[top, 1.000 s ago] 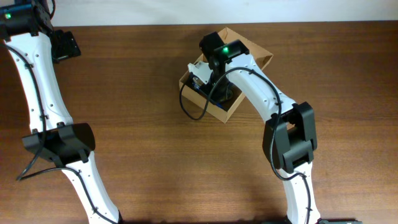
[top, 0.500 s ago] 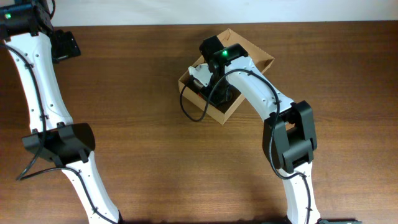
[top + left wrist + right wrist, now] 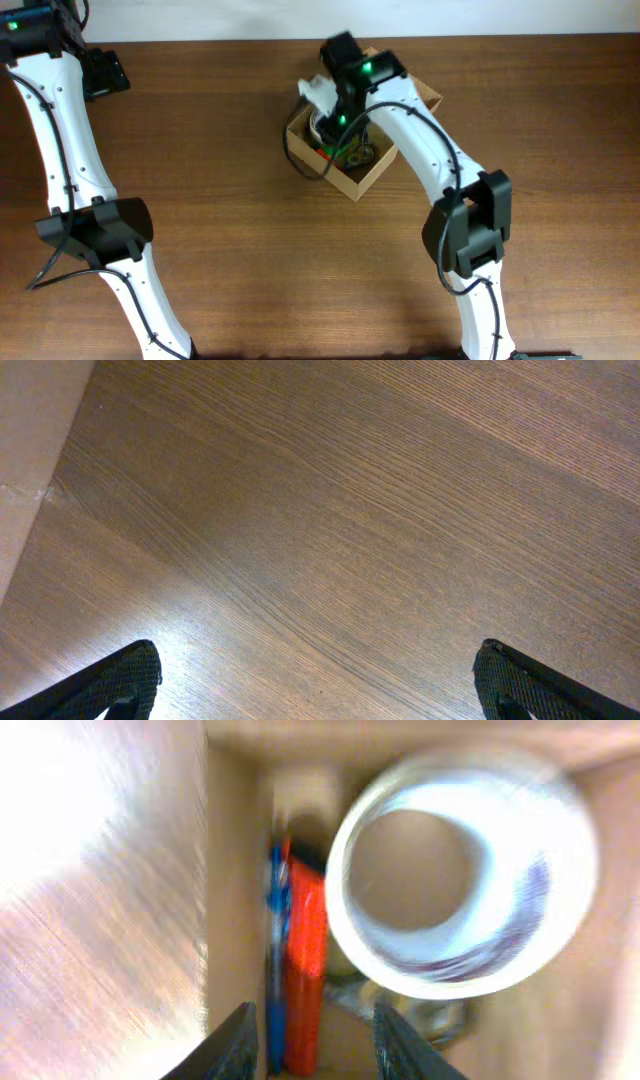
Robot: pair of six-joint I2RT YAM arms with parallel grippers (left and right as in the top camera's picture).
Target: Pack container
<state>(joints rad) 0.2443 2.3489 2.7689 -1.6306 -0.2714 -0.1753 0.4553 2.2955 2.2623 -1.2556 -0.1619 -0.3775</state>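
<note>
The container (image 3: pixel 343 180), a small brown cardboard box with its flap lid (image 3: pixel 424 95) folded back, stands at the table's far middle. My right gripper (image 3: pixel 338 128) hangs over its left part. In the right wrist view the right gripper (image 3: pixel 318 1045) is open, and its dark fingertips (image 3: pixel 240 1040) stand apart above a red stick-like item (image 3: pixel 305 950) and a blue one (image 3: pixel 275 920) lying along the box wall (image 3: pixel 235 920). A clear tape roll (image 3: pixel 460 975) lies beside them. The view is blurred. My left gripper (image 3: pixel 320 695) is open over bare wood at the far left.
A greyish shiny item (image 3: pixel 440 1018) lies in the box under the roll's edge. The right arm's cable (image 3: pixel 300 165) loops over the box's left side. Brown wooden table (image 3: pixel 230 230) stretches all around. A pale surface (image 3: pixel 30 450) borders the table's edge in the left wrist view.
My right gripper went from shut to open and moved toward the far side of the box, so the red item and the roll now show. The left arm has not moved.
</note>
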